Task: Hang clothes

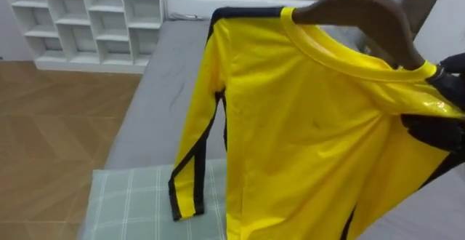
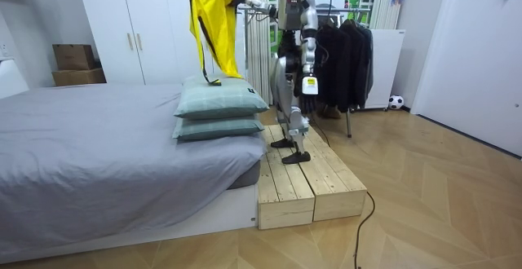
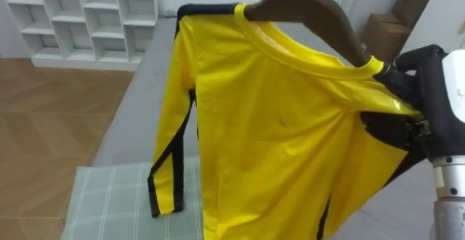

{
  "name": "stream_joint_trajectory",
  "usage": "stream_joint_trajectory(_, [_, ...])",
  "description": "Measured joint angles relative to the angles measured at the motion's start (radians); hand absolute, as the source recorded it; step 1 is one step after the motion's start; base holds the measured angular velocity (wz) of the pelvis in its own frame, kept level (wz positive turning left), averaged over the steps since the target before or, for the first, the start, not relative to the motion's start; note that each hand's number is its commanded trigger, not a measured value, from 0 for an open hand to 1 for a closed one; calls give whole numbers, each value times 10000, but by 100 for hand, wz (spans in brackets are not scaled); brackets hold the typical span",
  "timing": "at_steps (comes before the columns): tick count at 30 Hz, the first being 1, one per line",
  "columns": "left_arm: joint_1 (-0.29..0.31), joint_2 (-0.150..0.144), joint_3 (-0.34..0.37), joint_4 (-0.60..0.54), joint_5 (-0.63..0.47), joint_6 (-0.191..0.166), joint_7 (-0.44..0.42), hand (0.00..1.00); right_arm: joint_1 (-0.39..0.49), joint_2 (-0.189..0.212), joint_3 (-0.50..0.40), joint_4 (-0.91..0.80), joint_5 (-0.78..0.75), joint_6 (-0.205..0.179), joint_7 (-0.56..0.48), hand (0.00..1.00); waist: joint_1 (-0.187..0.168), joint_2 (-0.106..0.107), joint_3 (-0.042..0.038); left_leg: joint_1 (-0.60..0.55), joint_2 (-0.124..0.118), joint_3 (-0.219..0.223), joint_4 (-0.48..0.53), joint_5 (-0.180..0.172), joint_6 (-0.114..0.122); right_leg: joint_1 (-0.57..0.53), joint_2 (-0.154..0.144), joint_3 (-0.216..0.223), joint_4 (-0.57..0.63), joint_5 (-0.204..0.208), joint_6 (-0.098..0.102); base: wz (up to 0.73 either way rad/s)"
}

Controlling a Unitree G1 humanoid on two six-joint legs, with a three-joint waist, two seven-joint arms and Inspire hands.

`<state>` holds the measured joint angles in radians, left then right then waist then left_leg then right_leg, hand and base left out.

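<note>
**Item:** yellow shirt (image 3: 276,131), long-sleeved with black side stripes, already on a wooden hanger (image 3: 305,11).
**Location:** held aloft over the checked pillow (image 1: 131,204) on the bed (image 1: 156,102).
**Holder:** right robot hand (image 3: 418,98), clamped on the shirt's shoulder at the hanger's end. The left robot hand (image 2: 310,88) hangs at the robot's side, open.
**Outstanding, I reckon:** hanging it beside the dark garments (image 2: 347,53) behind the robot.
**Orientation:** collar up, hem down — long axis near vertical.
</note>
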<state>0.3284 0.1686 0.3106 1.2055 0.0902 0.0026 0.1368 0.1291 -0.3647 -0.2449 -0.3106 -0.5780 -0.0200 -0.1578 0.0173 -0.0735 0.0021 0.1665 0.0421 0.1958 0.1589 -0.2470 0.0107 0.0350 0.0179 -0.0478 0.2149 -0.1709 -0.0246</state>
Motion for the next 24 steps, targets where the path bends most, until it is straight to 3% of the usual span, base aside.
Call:
stream_joint_trajectory(2, [-157,104,4,215,-3,0,-114,0,48,25,37,0,-39,-8,71,100,54,22,15,57,101,580,22,-111,4,-255,117,409,241,0,-1,-90])
stream_joint_trajectory(3, [-264,208,3,348,-16,-6,-188,0,49,24,78,0,-47,-8,113,100,148,29,32,137,167,1073,22,-181,-12,-490,185,381,388,27,-35,-115])
stream_joint_trajectory(4, [-268,299,2,419,-32,-16,-212,0,46,21,97,2,-42,-20,187,100,203,80,53,213,248,1566,52,-285,-43,-635,168,-118,474,72,-98,-121])
stream_joint_trajectory(5, [-271,342,2,476,-49,-24,-213,0,46,21,96,3,-41,-21,215,100,203,93,43,227,312,1790,90,-349,-61,-695,157,-443,481,123,-133,-134])
stream_joint_trajectory(7, [-364,472,5,705,-205,6,-195,0,7,23,96,3,-13,-24,258,100,426,120,48,361,483,3013,142,-508,-167,-972,-14,-2500,529,329,-450,-150])
stream_joint_trajectory(8, [-446,479,6,719,-205,54,-180,0,8,23,119,4,-15,-22,258,100,464,132,45,365,535,3310,161,-556,-183,-1047,-66,-3075,548,383,-541,-143])
stream_joint_trajectory(9, [-530,476,1,721,-205,164,-144,0,6,23,173,3,-29,-19,258,100,581,199,55,357,632,3884,235,-661,-227,-1151,-189,-4034,775,385,-574,-127])
stream_joint_trajectory(10, [-658,468,-40,732,-223,253,-103,0,2,24,257,2,-68,9,257,100,656,261,64,444,671,4406,315,-747,-274,-1424,-537,-4563,1601,96,-552,-115])
stream_joint_trajectory(11, [-704,467,-118,745,-229,265,-92,0,7,25,294,1,-82,9,258,100,652,302,65,524,665,4591,346,-815,-299,-1517,-836,-4664,2045,-76,-501,-98])
stream_joint_trajectory(12, [-728,479,-265,729,-417,235,-94,0,-7,26,421,1,-80,45,262,100,657,354,41,684,642,4889,465,-946,-388,-1530,-1476,-4625,2546,-265,-282,-78])
stream_joint_trajectory(13, [-782,579,-402,703,-612,250,-92,0,-112,48,696,1,-80,99,258,100,635,299,49,786,644,5081,619,-1056,-514,-1556,-1560,-4172,2487,-301,18,-73])
stream_joint_trajectory(15, [-966,563,-406,704,-593,365,-89,0,-331,44,1027,8,-117,110,297,100,558,260,37,836,741,5194,752,-1035,-568,-1568,-1305,-4053,2265,-271,-124,-53])
stream_joint_trajectory(18, [-1070,382,-438,683,-531,641,-97,0,-626,110,1330,24,-76,90,426,100,435,381,96,866,1003,5184,957,-924,-744,-1404,-794,-3753,1683,4,-278,-45])
stream_joint_trajectory(20, [-1167,446,-596,688,-517,816,-92,0,-738,279,1360,24,-78,89,515,100,392,369,100,878,1153,5393,1106,-924,-752,-1416,-596,-3645,1586,19,-342,-32])
stream_joint_trajectory(23, [-1129,526,-845,670,-514,969,-15,0,-838,335,1541,37,51,99,676,100,534,299,67,824,1539,5711,2043,-895,-808,-1396,-355,-3793,1459,-65,-582,-53])
stream_joint_trajectory(24, [-1100,540,-874,663,-492,1123,86,0,-952,360,1678,39,97,98,783,100,624,222,21,593,1860,5670,3075,-888,-816,-1333,-352,-3921,1462,-153,-719,-79])
